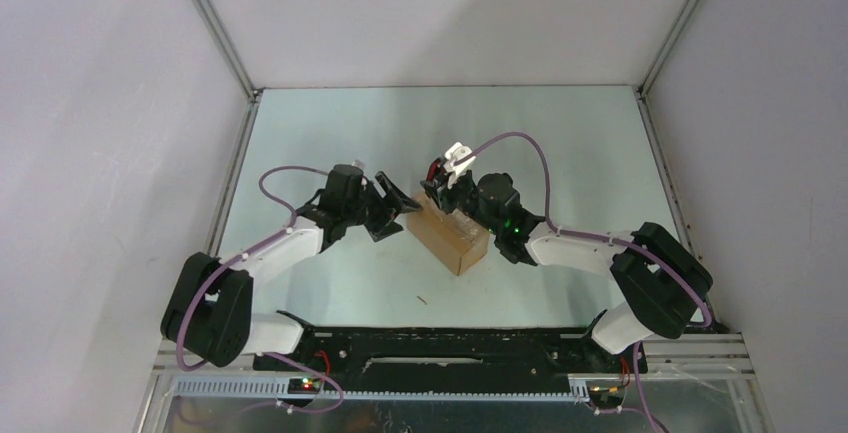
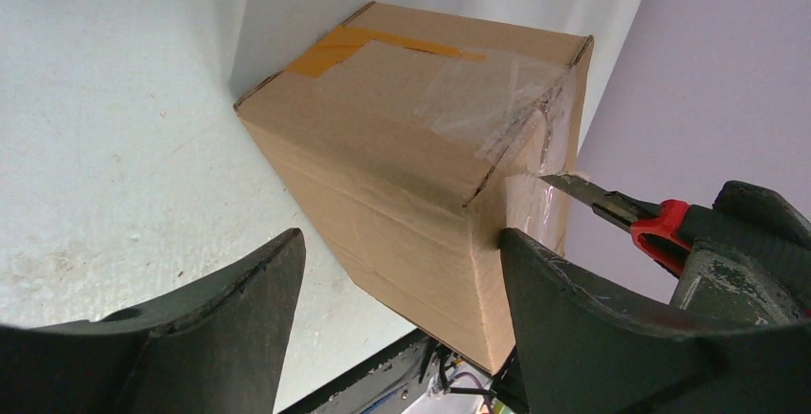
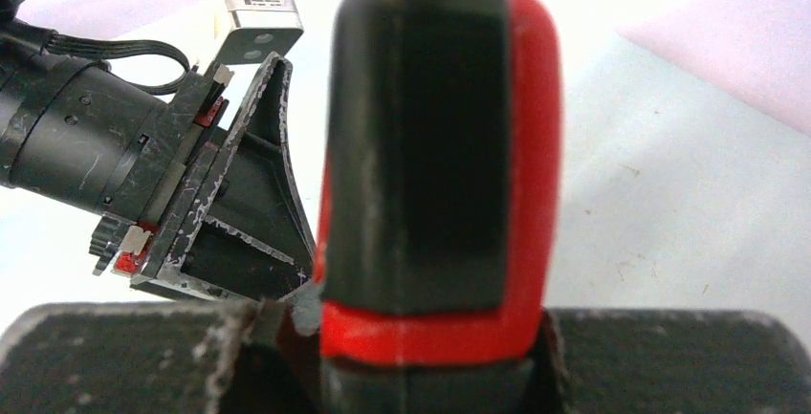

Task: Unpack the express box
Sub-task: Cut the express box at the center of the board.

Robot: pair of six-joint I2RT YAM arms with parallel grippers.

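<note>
The express box, a brown carton with clear tape and an orange strip, stands mid-table. In the left wrist view the box fills the middle. My left gripper is open around its near corner: the right finger touches the box's edge, the left finger stands apart from it. My right gripper is shut on a red-and-black utility knife. The knife's blade points at the taped top face of the box. From above, my left gripper sits at the box's left end.
Grey walls with metal rails close in the pale table on three sides. The black base rail runs along the near edge. The left arm's wrist and camera show close beside the knife in the right wrist view.
</note>
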